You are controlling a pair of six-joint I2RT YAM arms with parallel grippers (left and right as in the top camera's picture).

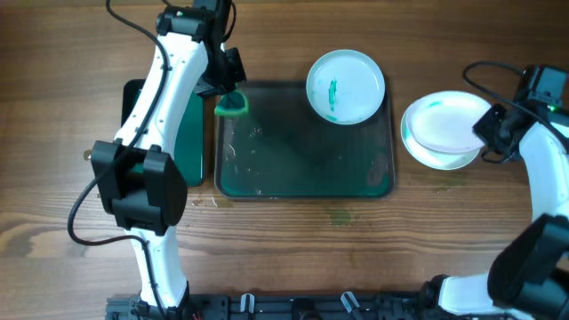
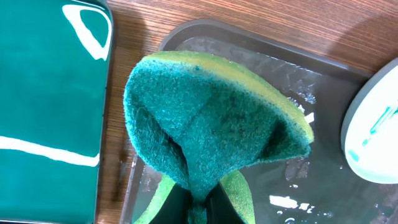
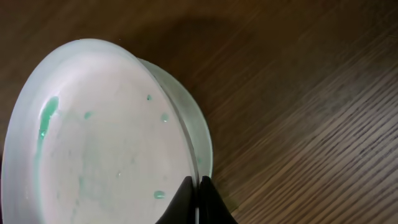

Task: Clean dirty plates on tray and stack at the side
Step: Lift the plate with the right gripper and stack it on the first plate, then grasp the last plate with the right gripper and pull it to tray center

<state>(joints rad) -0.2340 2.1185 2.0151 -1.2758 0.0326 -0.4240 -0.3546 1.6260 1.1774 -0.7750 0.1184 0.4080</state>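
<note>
I count two of the three about done. Two round white plates are stacked on the wooden table (image 1: 284,240), just right of the large dark-green rectangular metal tray (image 1: 293,151). My right gripper (image 3: 198,186) is closed thin on the near rim of the top plate (image 3: 99,137). That plate lies tilted over the lower plate (image 3: 193,124), so I'd judge it not fully set down. It shows a teal smear at its left edge and a few droplets, so the wipe looks imperfect.

The third round white plate (image 1: 346,86) lies in the tray's far right corner with a teal streak on its face. It is left to clean and stack.

My left gripper (image 2: 204,208) pinches a folded green-and-yellow sponge (image 2: 211,124) over the tray's far left corner, beside the narrow green tray (image 2: 50,93). The big tray's floor looks wet.
</note>
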